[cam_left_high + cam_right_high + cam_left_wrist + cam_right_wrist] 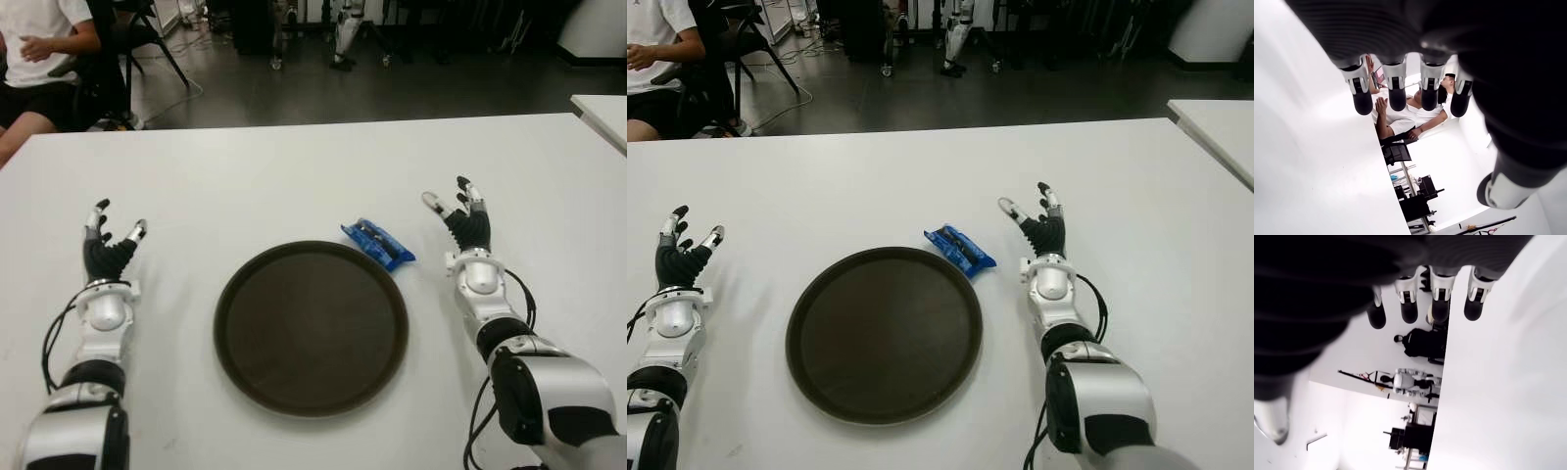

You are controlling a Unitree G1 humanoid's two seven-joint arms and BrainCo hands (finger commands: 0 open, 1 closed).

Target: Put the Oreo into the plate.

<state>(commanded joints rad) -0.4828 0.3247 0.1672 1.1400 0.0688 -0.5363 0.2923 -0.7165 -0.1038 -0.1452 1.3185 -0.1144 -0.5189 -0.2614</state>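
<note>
While nothing is being gripped yet, you are sitting at the very start of the task, with the reach for the packet not yet begun. Going from your left, the left hand (110, 250) is showing on the white tabletop (294, 166) well to the left of the plate, fingers spread and empty, and it looks idle. The round dark plate (311, 328) is sitting in the middle with nothing in it. The blue Oreo packet (377, 244) is lying flat on the tabletop just off the plate's far right rim, close enough that I cannot tell whether the two are touching. Its long axis is running diagonally, one end pointing away and to the left, the other toward you and to the right. The right hand (460, 217) is showing just right of the packet, fingers extended and holding nothing. I judge your next move is bringing that hand leftward over the packet and closing across its short width.
</note>
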